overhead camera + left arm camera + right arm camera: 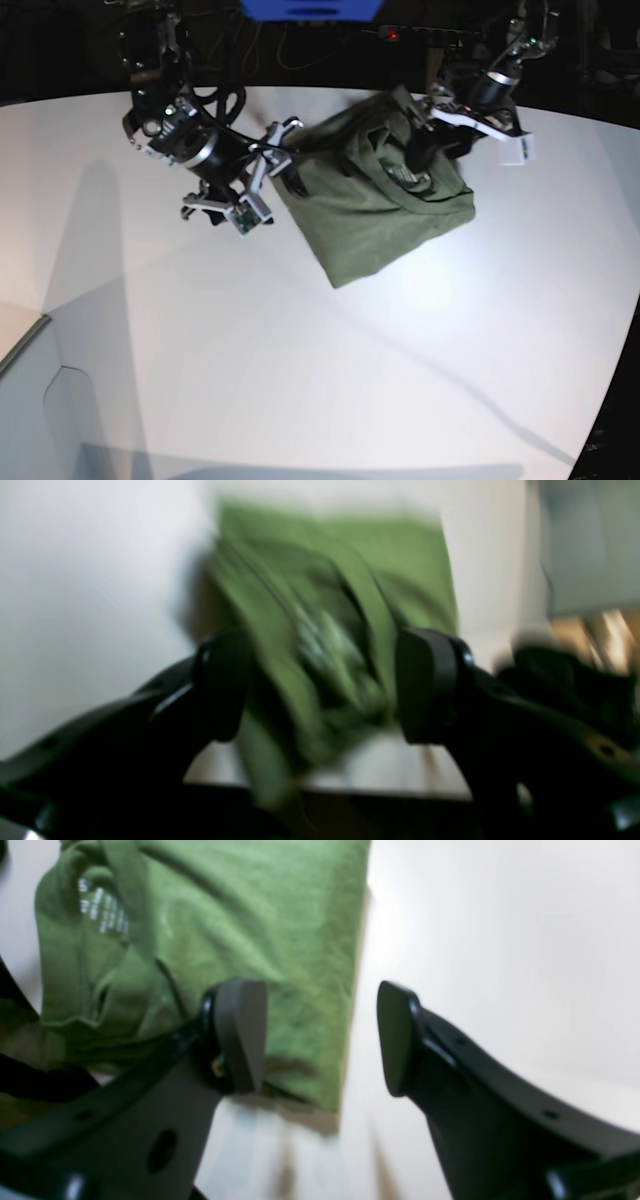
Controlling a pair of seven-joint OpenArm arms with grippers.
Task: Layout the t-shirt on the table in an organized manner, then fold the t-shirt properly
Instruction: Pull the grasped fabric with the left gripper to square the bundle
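The olive-green t-shirt (375,200) lay bunched and partly folded on the far part of the white table (300,350), its collar end lying below the left gripper (425,150). In the left wrist view that gripper (320,685) had its jaws set wide with a blurred wad of shirt cloth (325,630) below them. The right gripper (320,1037) stood open and empty over the shirt's straight edge (280,940), one finger (240,1035) in front of the fabric, the other over bare table (500,940). Printed neck lettering (102,907) showed inside the collar.
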